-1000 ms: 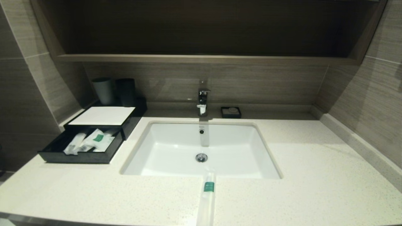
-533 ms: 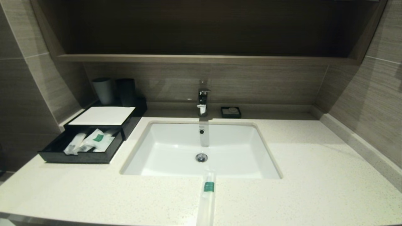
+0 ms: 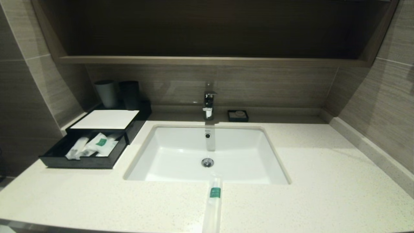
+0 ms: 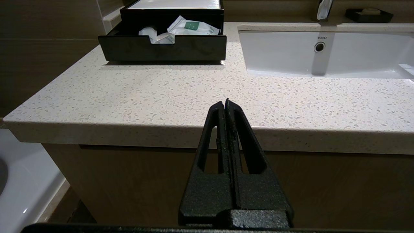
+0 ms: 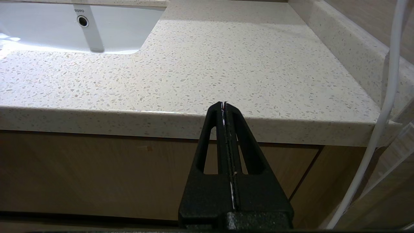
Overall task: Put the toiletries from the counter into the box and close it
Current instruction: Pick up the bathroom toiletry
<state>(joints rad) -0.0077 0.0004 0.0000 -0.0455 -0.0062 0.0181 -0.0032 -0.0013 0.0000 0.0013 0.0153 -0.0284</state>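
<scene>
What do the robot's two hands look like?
The left gripper and the right gripper look alike: rough matte black plastic, each with two long tapering fingers with slot-shaped cut-outs. A thin white cable hangs beside the right one.

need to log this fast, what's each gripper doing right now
left gripper: shut, holding nothing, low in front of the counter edge.
right gripper: shut, holding nothing, low in front of the counter edge.

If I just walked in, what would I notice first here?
Probably the big white sink sunk into the middle of the speckled counter. Next, the black box at the back left, its drawer pulled open with white sachets inside. One long sachet lies alone at the counter's front edge.
</scene>
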